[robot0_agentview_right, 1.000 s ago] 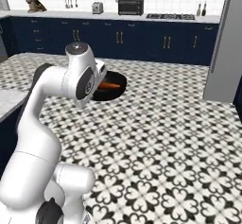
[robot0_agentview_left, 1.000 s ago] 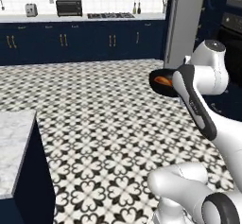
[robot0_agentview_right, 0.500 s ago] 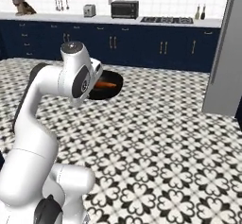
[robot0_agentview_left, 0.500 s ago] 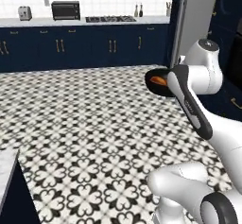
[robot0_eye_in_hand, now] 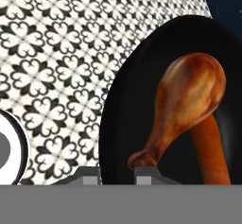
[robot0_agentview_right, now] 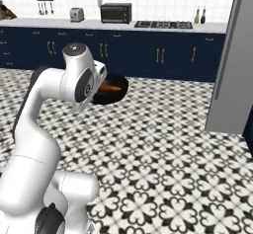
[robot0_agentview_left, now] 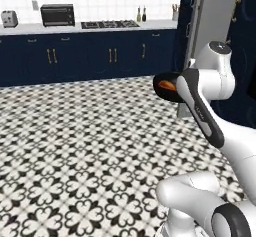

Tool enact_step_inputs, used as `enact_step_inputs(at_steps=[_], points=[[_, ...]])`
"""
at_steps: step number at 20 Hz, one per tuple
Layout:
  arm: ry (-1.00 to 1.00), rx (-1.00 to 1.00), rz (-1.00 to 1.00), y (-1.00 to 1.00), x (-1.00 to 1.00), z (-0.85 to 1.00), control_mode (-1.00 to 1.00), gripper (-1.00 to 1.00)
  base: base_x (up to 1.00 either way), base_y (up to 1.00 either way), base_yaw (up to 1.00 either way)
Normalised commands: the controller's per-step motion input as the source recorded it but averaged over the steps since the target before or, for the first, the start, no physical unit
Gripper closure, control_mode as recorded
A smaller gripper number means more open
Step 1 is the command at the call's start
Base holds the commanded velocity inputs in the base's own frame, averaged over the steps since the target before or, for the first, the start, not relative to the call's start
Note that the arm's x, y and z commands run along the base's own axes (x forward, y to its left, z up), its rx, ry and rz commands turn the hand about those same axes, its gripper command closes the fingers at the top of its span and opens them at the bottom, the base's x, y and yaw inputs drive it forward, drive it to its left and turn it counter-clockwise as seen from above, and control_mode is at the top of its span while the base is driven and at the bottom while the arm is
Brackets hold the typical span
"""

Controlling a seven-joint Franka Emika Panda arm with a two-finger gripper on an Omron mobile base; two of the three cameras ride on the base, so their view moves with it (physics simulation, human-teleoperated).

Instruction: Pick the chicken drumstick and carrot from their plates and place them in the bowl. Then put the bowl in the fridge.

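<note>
The arm's white links hide only part of the round, glossy black bowl (robot0_agentview_left: 165,86) in the base views, leaving much of it in view with the orange food inside. In the hand view the two-finger gripper (robot0_eye_in_hand: 117,173) pinches the bowl's near rim, jaws narrow. Above the fingertips lie the reddish-brown chicken drumstick (robot0_eye_in_hand: 186,102) and, partly under it, the slim orange carrot (robot0_eye_in_hand: 213,150). Beyond the bowl stands the tall grey stainless fridge (robot0_agentview_left: 212,23).
</note>
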Motion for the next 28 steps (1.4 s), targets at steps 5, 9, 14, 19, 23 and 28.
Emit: enact_step_inputs(at_steps=[5, 9, 14, 19, 23, 28], points=[[0.0, 0.0, 0.0, 0.0, 0.0, 0.0, 1.0, 1.0, 1.0, 0.0, -0.17], [0.0, 0.0, 0.0, 0.0, 0.0, 0.0, 1.0, 1.0, 1.0, 0.14, -0.15], [0.0, 0.0, 0.0, 0.0, 0.0, 0.0, 1.0, 1.0, 1.0, 0.32, -0.14], [0.0, 0.0, 0.0, 0.0, 0.0, 0.0, 1.0, 1.0, 1.0, 0.69, -0.25], [0.0, 0.0, 0.0, 0.0, 0.0, 0.0, 1.0, 1.0, 1.0, 0.77, -0.47], [0.0, 0.0, 0.0, 0.0, 0.0, 0.0, 1.0, 1.0, 0.86, 0.79, -0.64]])
